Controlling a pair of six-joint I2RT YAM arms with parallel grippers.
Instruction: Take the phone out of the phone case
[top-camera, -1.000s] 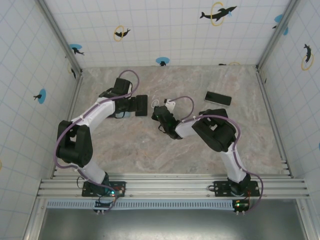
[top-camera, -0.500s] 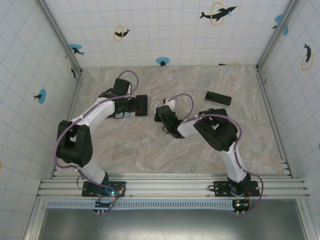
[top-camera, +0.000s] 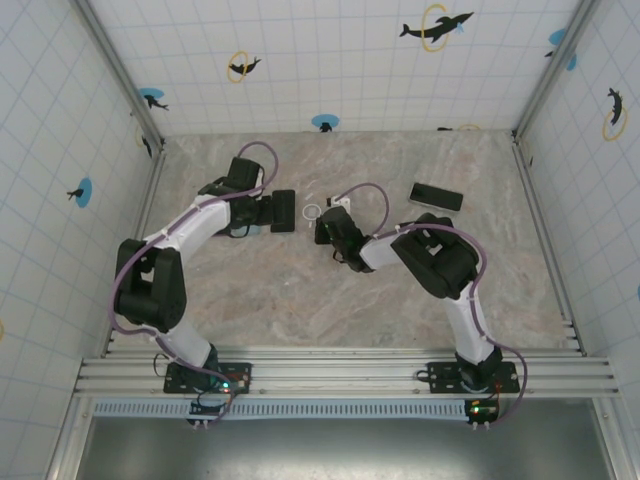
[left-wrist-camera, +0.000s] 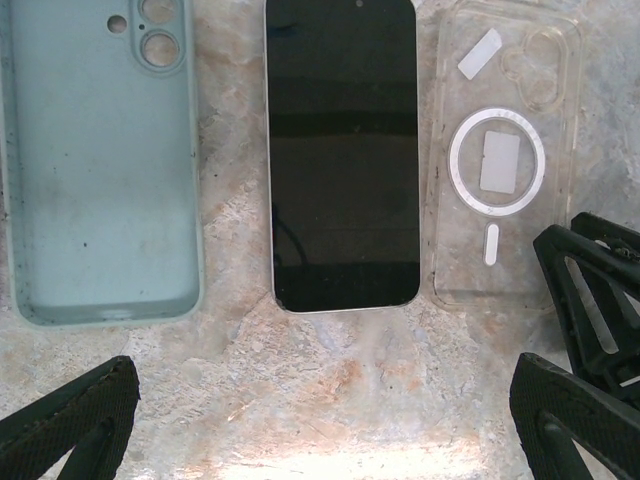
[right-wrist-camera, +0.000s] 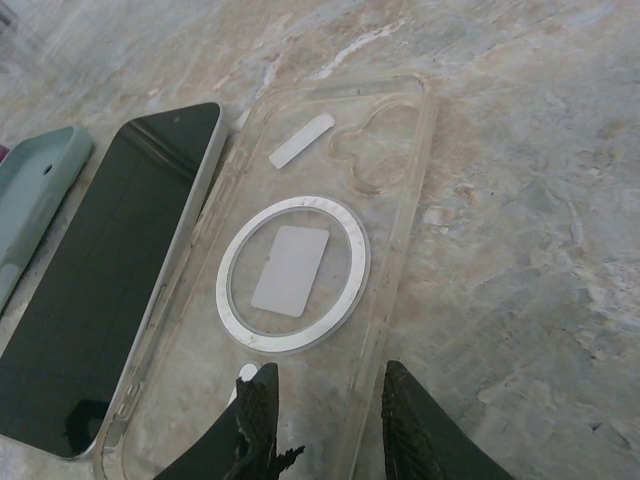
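The phone (left-wrist-camera: 343, 150) lies screen up on the table, bare, between a teal case (left-wrist-camera: 95, 160) and a clear phone case (left-wrist-camera: 505, 160) with a white ring. From above, the phone (top-camera: 283, 211) is a dark slab and the clear case (top-camera: 313, 212) sits just right of it. My left gripper (left-wrist-camera: 325, 385) hovers wide open over them, near the phone's short end, holding nothing. My right gripper (right-wrist-camera: 330, 375) is low at the clear case (right-wrist-camera: 300, 260), open, one finger inside the shell and one outside its long wall. Beside that case are the phone (right-wrist-camera: 110, 300) and the teal case (right-wrist-camera: 30, 200).
A second dark phone-like slab (top-camera: 436, 196) lies at the back right. Tiled walls enclose the marble table (top-camera: 300, 310) on three sides. From above, my left gripper (top-camera: 262, 214) and right gripper (top-camera: 322, 228) sit close together at mid-table.
My right gripper has crept a little to the right beside the clear case. The left arm has stayed still.
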